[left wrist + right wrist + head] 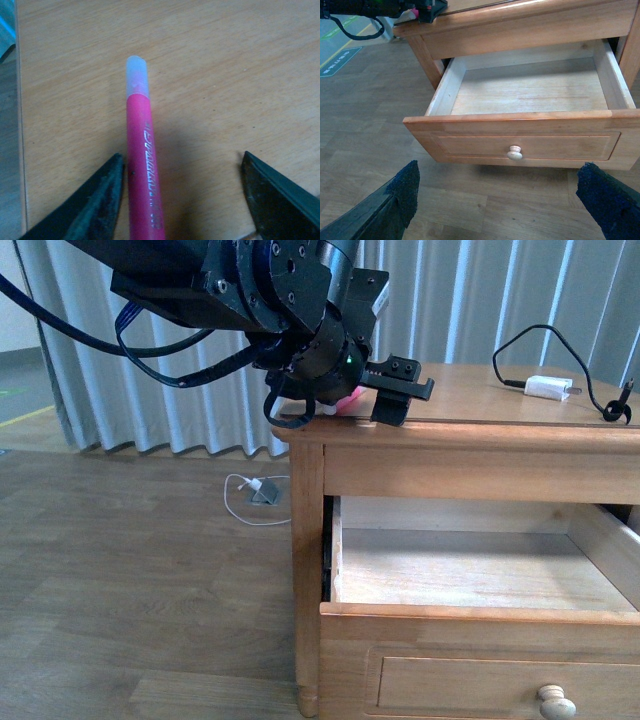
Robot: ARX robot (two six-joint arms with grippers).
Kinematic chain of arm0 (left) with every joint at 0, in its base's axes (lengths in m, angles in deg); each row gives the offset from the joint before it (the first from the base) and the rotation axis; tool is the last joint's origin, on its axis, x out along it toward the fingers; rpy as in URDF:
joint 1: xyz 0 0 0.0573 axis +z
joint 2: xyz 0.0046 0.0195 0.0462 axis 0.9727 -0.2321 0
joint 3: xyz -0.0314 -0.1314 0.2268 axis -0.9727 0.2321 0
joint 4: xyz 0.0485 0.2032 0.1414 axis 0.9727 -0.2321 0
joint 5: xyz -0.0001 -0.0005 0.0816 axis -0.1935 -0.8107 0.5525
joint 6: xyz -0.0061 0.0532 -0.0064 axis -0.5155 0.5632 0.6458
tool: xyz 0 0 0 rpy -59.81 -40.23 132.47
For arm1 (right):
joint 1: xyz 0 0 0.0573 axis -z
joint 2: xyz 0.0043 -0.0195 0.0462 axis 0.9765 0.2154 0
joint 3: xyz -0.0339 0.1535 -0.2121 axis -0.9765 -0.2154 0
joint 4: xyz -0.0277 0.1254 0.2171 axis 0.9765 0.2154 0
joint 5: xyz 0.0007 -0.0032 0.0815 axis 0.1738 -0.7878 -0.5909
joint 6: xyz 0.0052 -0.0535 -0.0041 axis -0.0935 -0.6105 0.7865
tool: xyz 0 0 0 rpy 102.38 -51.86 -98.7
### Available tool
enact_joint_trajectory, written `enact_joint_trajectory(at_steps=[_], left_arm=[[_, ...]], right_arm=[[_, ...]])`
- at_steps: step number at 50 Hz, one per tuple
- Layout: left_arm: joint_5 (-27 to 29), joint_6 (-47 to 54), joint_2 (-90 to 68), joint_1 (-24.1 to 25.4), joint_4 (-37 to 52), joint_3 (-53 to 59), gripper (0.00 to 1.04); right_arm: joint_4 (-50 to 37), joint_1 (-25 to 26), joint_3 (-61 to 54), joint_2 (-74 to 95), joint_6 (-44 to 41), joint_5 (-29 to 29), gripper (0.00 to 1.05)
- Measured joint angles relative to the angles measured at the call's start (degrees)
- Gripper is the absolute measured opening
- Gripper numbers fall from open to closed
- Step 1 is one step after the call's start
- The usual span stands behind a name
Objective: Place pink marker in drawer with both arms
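Observation:
The pink marker [142,165] lies flat on the cabinet's wooden top, its whitish cap pointing away from the wrist. My left gripper [182,200] is open and straddles it; the marker lies close beside one finger [95,205], with a wide gap to the other. In the front view the left gripper [400,390] sits over the top's left front corner, with a bit of the marker [347,400] showing beneath. The drawer [480,612] is pulled out and empty, also in the right wrist view [530,95], knob [514,152] facing me. My right gripper [500,205] is open and empty, low above the floor in front of the drawer.
A white charger plug [548,388] with a black cable lies at the back right of the cabinet top. Another white plug and cable [258,490] lie on the wooden floor left of the cabinet. Grey curtains [150,390] hang behind.

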Motion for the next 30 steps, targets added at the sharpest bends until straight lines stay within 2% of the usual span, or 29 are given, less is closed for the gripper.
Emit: enact_joint_trajectory(at_steps=[4,13,16,21,30], left_arm=[[-0.11,0.04,0.00,-0.13,-0.24,0.02,0.61],[-0.46,0.22,1.05,0.09,0.59,1.99,0.25],[-0.90,0.42,1.79,0.35,1.53,3.26,0.16],[-4.70,0.81,4.20,1.14,5.09,7.67,0.15],[-17.94,2.14,10.01,1.90,11.23,17.49,0.15]], right_arm=[[0.00,0.00,0.00,0.00,0.00,0.00,0.96],[0.00,0.00,0.00,0.00,0.00,0.00,0.96],[0.00,0.00,0.00,0.00,0.00,0.00,0.96],[0.00,0.00,0.00,0.00,0.00,0.00,0.96],[0.00,0.00,0.00,0.00,0.00,0.00,0.96]])
